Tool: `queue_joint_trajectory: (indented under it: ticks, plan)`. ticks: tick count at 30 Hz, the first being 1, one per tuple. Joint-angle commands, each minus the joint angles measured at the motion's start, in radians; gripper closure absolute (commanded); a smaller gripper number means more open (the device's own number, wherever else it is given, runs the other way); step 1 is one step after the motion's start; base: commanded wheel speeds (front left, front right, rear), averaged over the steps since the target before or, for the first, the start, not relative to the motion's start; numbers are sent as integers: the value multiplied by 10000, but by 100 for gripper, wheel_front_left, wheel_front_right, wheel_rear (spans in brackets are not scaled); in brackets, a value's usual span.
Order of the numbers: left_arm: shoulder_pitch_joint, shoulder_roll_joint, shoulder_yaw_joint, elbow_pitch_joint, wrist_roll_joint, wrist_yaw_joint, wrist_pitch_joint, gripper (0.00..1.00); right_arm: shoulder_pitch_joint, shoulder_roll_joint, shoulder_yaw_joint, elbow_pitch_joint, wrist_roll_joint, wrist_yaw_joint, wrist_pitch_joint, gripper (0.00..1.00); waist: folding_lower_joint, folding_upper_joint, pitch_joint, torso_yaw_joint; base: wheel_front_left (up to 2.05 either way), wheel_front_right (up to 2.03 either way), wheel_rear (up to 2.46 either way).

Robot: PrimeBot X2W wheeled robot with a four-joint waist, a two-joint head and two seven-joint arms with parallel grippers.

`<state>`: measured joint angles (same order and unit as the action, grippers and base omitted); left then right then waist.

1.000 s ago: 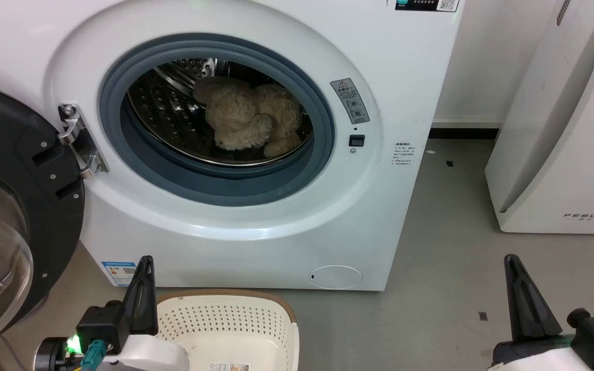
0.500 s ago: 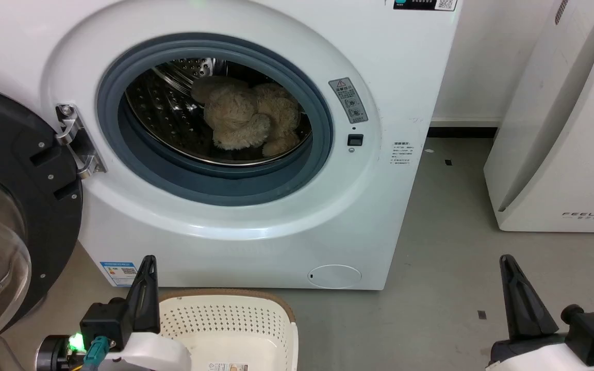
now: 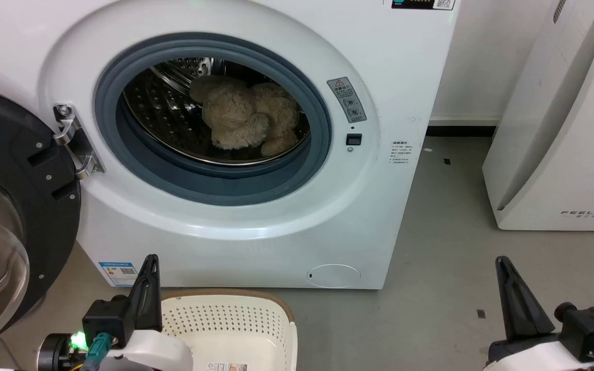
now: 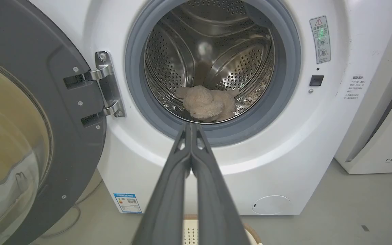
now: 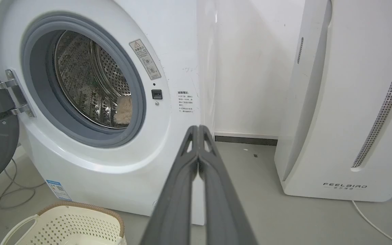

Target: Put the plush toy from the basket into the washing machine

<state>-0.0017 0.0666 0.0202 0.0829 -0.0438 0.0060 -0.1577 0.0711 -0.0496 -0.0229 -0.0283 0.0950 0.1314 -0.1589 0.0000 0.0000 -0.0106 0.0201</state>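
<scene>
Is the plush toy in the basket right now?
No, the plush toy lies inside the washing machine, while the basket stands in front of it.

Head camera looks down, wrist cameras look forward from low, all sharing the washing machine (image 3: pixel 256 247).

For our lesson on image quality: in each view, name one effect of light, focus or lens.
Head view: the drum lies in shade around the plush toy. Left wrist view: glints on the steel drum, a tan reflection in the door glass, the left gripper blurred toward the bottom edge. Right wrist view: the right gripper soft up close.
</scene>
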Motion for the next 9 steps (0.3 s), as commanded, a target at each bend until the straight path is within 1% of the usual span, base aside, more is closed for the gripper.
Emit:
queue_joint_trajectory:
  ticks: [1,9]
  plan:
    - [7,-45,2,-91,92,-24,66,100,-191,-4,21,37,-67,-3,72,100,0,0,2,-4,0,0,0]
    - [8,-58,-20,-171,129,-28,230,100,-247,-4,44,64,-162,-4,236,100,0,0,13,-26,0,0,0]
